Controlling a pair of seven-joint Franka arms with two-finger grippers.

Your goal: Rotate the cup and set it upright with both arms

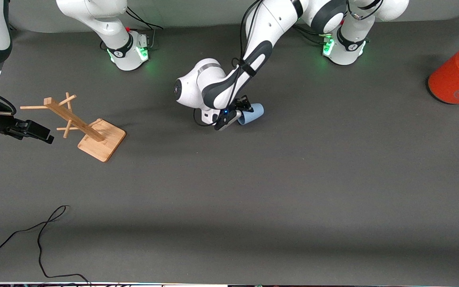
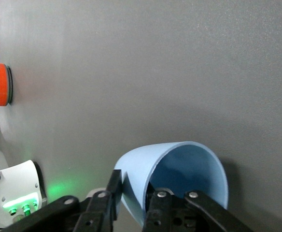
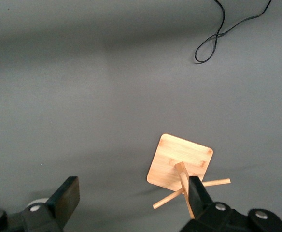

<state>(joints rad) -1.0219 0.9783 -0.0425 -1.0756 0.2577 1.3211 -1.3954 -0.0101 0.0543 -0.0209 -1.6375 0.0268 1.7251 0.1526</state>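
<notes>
Our left gripper (image 1: 240, 113) is closing on the rim of the small pale-blue plastic cup (image 1: 252, 113), on its side mid-table; uprighting remains. Our right gripper (image 3: 131, 200) waits spread over the wooden peg stand (image 3: 179, 169).

Grey matted table (image 1: 293, 191) with wooden peg stand (image 1: 90, 133), orange-red can (image 1: 454, 77), black cable (image 1: 42, 239), tipped pale-blue cup (image 1: 252, 113).

No text reads clearly; the orange can (image 1: 456, 77) perhaps bears a faint emblem.
</notes>
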